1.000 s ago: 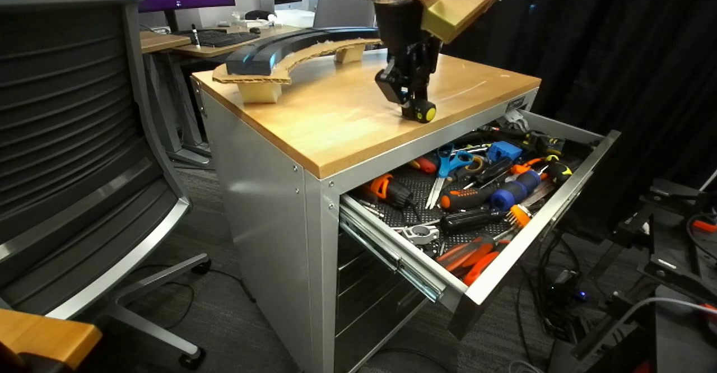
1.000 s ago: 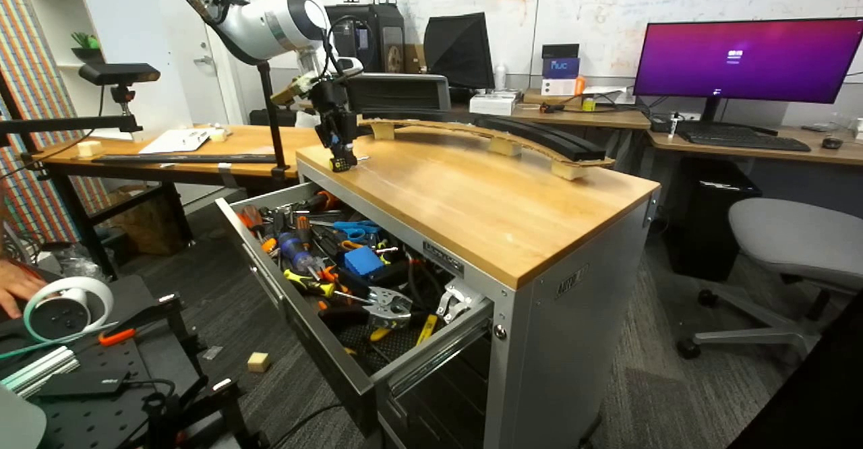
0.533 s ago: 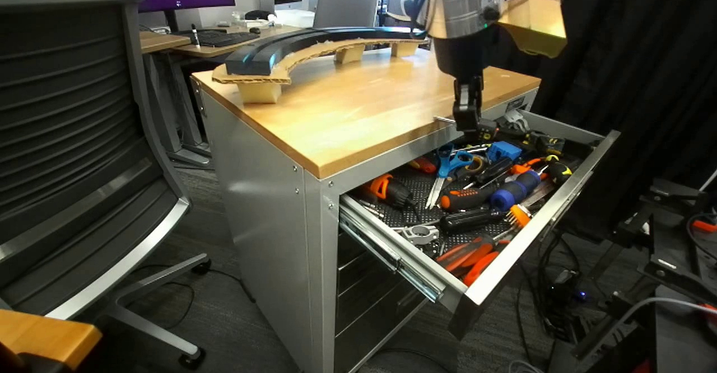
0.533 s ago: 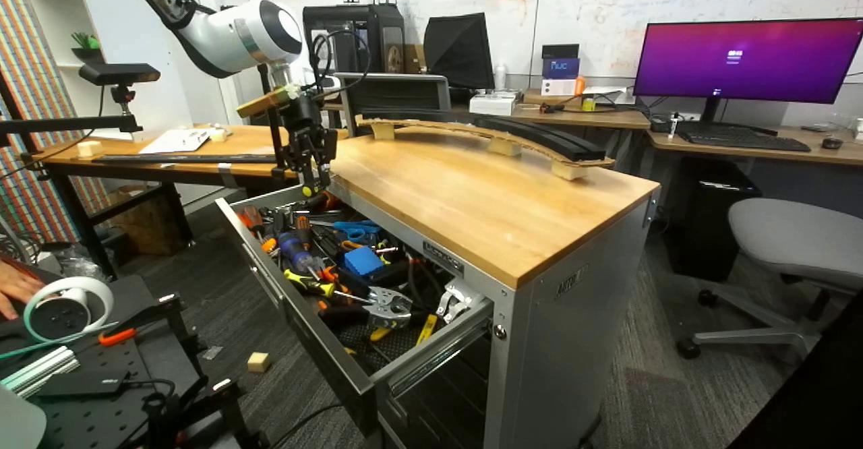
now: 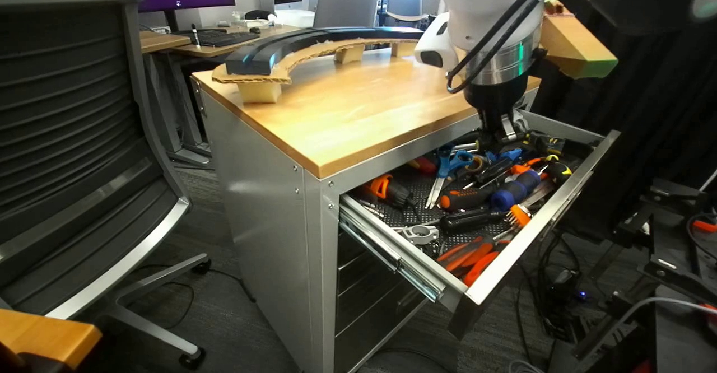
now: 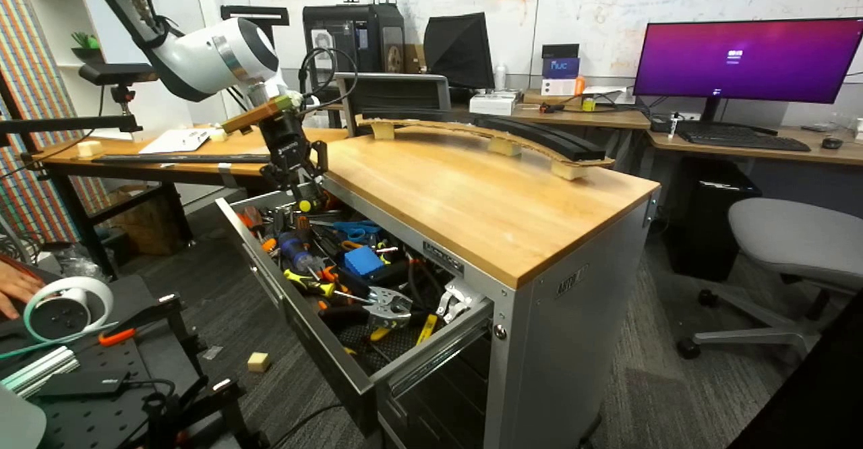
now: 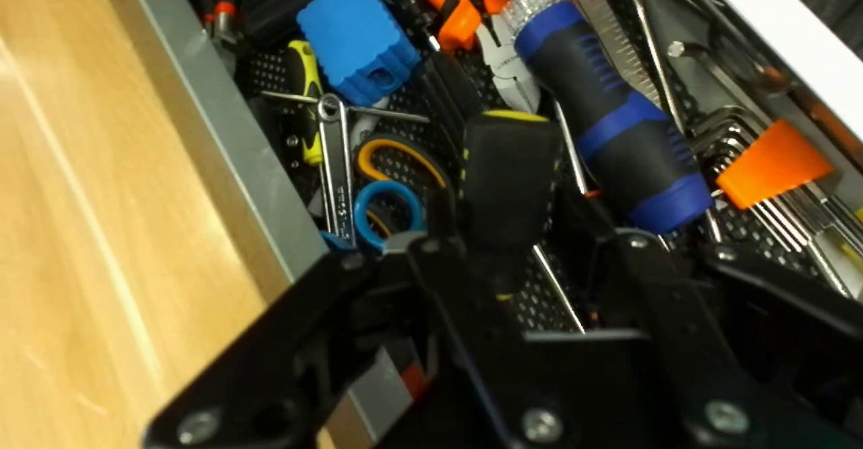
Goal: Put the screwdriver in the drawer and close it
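Observation:
The screwdriver (image 7: 510, 179) is a stubby black tool with a yellow end. In the wrist view it sits between my gripper's (image 7: 510, 223) fingers, which are opening. In an exterior view its yellow end (image 6: 305, 205) shows at the tip of my gripper (image 6: 303, 193), above the tools. In an exterior view my gripper (image 5: 497, 138) is over the inner part of the drawer; there the screwdriver is hidden. The drawer (image 5: 538, 223) is pulled out, and its front (image 6: 323, 344) and rim (image 7: 789, 38) show in the other views.
The drawer holds a heap of tools: blue scissors (image 5: 448, 163), a blue block (image 7: 357, 34), a blue-handled driver (image 7: 607, 118) and orange-handled tools (image 5: 468, 252). The wooden top (image 6: 472, 193) borders the drawer and bears a curved black track (image 5: 313, 42). A chair (image 5: 73, 110) stands beside the cabinet.
My gripper has moved from over the wooden top, out past its edge and down, to above the open drawer, carrying the screwdriver. The drawer has not moved.

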Controlling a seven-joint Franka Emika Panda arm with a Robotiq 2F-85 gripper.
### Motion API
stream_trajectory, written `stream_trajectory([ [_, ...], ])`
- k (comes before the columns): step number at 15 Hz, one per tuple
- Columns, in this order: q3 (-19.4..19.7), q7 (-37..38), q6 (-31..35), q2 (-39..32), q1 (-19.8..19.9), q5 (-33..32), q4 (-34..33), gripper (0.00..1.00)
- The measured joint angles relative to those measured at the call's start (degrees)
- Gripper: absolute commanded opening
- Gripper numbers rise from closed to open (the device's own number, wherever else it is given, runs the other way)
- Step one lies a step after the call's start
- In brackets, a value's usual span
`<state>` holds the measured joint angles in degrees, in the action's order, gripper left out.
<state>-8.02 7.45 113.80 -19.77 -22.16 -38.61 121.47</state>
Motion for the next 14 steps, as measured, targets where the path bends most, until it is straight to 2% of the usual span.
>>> stream_trajectory([
  [3, -0.6, -3.1, 0.0, -0.4, 0.0, -7.5, -0.1, 0.98],
  [4, -0.6, -3.9, -0.3, -0.4, 0.1, -9.8, 0.0, 1.0],
  [7, -0.5, -3.9, -3.5, -0.1, 1.7, -12.3, 1.4, 1.0],
  [10, -0.3, 0.8, -7.9, 0.6, 4.6, -10.2, 5.6, 1.0],
  [14, 0.6, 7.3, -8.5, 4.0, 9.4, -4.6, 14.6, 1.0],
])
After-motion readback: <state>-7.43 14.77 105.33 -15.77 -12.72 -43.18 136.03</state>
